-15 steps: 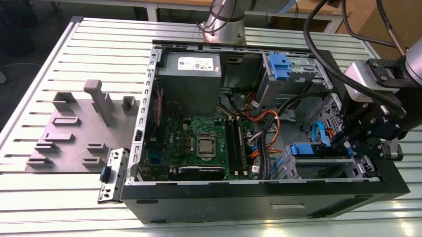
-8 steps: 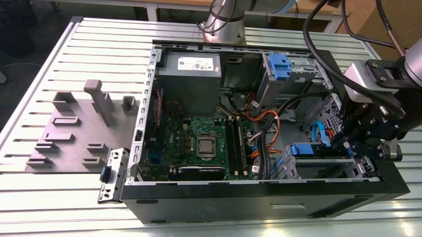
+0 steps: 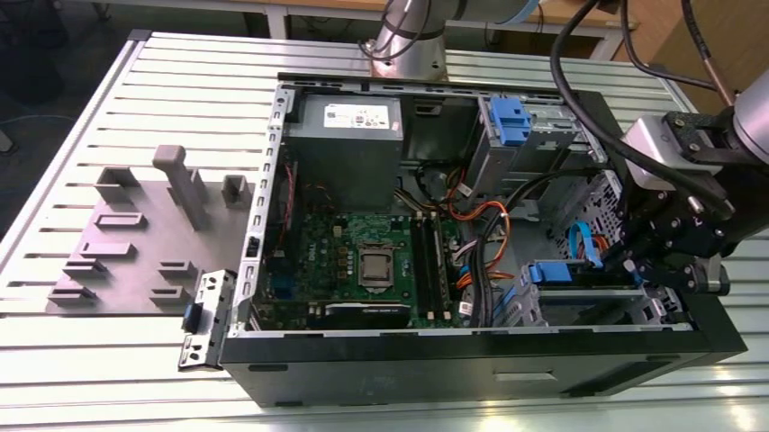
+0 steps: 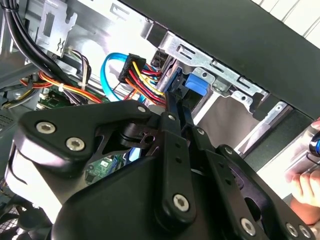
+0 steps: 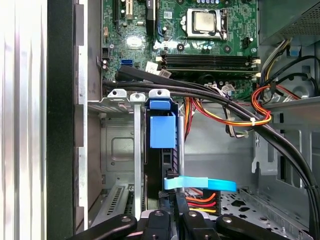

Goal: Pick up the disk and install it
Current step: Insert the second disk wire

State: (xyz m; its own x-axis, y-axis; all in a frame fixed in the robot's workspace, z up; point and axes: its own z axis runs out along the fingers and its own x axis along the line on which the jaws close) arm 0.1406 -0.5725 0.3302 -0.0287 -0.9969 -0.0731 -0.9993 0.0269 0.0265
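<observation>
disk: stands on edge in the drive cage (image 5: 117,150) at the front corner of the computer case (image 3: 481,369), seen in the first wrist view as a dark slab (image 5: 161,165) with a blue plastic tab above it; in the exterior view the blue rail shows at (image 3: 556,273)
gripper: down inside the case at the disk's end (image 5: 172,200); the fingers (image 5: 179,202) look drawn together on the disk's rear edge, though the contact itself is partly hidden, so this is a judgement; black linkage shows in the second wrist view (image 4: 175,150)
cables: a light blue flat cable (image 5: 200,184) and a red-yellow-orange power bundle (image 5: 200,200) lie just beside the fingertips; they could snag
handling, judged: stiff, dense for its size, smooth metal faces; fragile to knocks; plastic rails flex a little; best held across the narrow edges near the end, clear of the connectors
motherboard (image 5: 200,45): well apart from the cage
</observation>
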